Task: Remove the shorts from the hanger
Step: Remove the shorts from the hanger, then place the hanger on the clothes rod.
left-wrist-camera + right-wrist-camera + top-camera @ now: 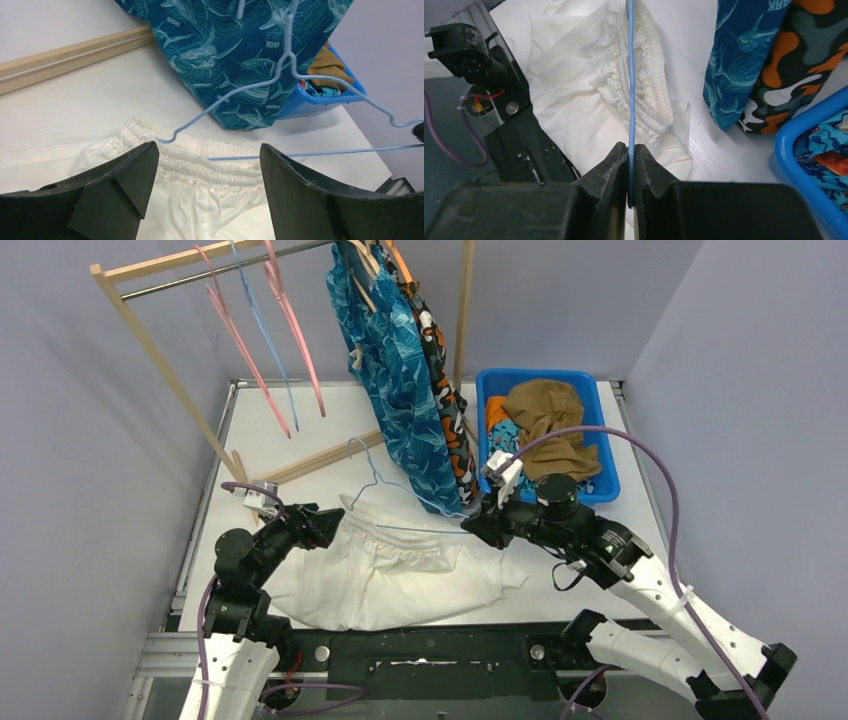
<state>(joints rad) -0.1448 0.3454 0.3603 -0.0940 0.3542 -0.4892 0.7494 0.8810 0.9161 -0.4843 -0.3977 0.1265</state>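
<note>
White shorts (390, 570) lie spread on the table, waistband toward the rack. A blue wire hanger (405, 495) is held in the air above that waistband. My right gripper (470, 527) is shut on the end of its bottom bar (630, 75). The left gripper (328, 525) hovers open well above the table near the waistband's left end, nothing between its fingers. I cannot tell whether the wire still runs inside the waistband. Teal shark-print shorts (400, 390) and camouflage shorts (445, 370) hang from the rack.
A blue bin (603, 430) at the right holds brown shorts (545, 410) and other fabric. The wooden rack (160, 360) stands at the back left with pink hangers (245, 345) and another blue one on its rail. Its base bar (320, 460) lies on the table.
</note>
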